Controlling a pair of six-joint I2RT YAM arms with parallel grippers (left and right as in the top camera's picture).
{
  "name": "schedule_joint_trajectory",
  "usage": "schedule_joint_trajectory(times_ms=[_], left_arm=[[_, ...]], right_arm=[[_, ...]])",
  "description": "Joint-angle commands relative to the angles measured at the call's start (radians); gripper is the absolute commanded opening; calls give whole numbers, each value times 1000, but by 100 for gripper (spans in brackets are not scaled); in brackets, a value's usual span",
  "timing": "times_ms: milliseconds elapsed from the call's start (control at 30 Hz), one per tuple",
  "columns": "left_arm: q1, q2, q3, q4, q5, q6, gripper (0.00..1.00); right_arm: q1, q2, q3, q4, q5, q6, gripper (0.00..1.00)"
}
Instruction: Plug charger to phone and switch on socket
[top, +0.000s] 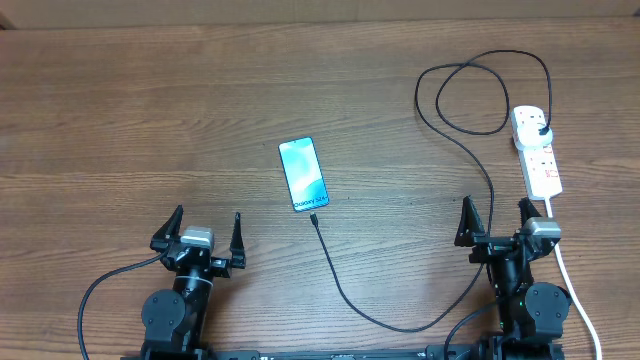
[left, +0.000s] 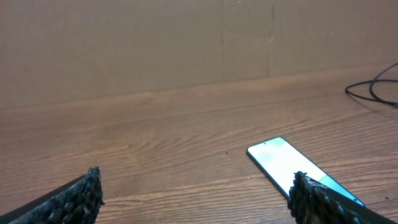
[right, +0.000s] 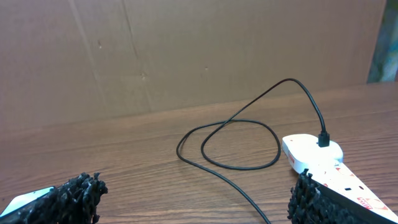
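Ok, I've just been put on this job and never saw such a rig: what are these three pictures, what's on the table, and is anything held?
The top picture looks down from above the table. The two black machines at its near edge are robot arms; the left gripper and right gripper both stand open and hold nothing. The other two pictures come from cameras on each wrist, with the arm's own dark fingers at the bottom corners. On the wooden table lie the phone, screen lit, and the socket, a white power strip. The charger, a thin black cable, is plugged into the strip; its tip lies just short of the phone.
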Motion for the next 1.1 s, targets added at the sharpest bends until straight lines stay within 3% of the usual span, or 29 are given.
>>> schedule_joint_trajectory(times_ms=[0, 500, 633, 833, 967, 1067], left_arm=[[-5, -10, -4, -2, -6, 19, 99], [-5, -10, -4, 2, -7, 19, 100], [-5, -10, -4, 103, -3, 10, 100], [-5, -10, 4, 293, -10, -160, 100], [-5, -10, 39, 248, -7, -253, 100], [-5, -10, 114, 125, -3, -259, 100]], right_arm=[[-3, -10, -10, 3, 2, 3, 100], [-3, -10, -10, 3, 2, 3, 100], [-3, -10, -10, 3, 2, 3, 100], [-3, -10, -10, 3, 2, 3, 100], [-3, -10, -10, 3, 2, 3, 100], [-3, -10, -10, 3, 2, 3, 100]])
